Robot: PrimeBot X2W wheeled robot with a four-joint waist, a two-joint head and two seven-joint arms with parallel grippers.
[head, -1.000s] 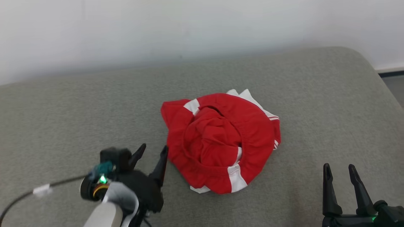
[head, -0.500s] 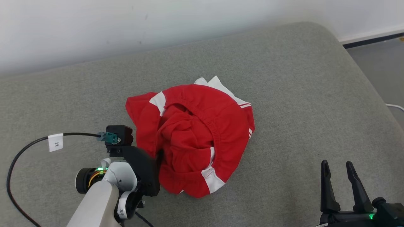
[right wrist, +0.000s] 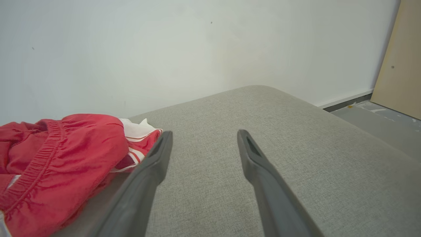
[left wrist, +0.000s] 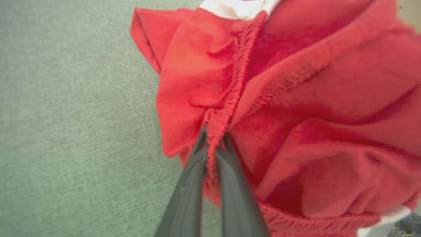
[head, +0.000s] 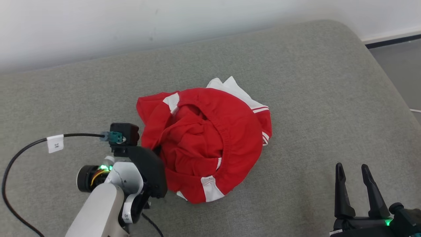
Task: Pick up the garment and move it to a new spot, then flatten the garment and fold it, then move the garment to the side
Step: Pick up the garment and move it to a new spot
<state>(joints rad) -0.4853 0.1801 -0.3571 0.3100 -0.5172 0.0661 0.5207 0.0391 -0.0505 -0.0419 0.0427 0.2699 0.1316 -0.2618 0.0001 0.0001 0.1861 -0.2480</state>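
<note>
Pinching the waistband [left wrist: 243,62] of the red garment [head: 210,138] is the left gripper [left wrist: 213,135]; the right gripper [head: 352,171] is hovering spread toward the cushion [head: 312,82]'s right edge.

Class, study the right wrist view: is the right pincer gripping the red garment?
No: the right pincer stands open over the bare grey cushion, and the red garment lies off to one side of it.
</note>
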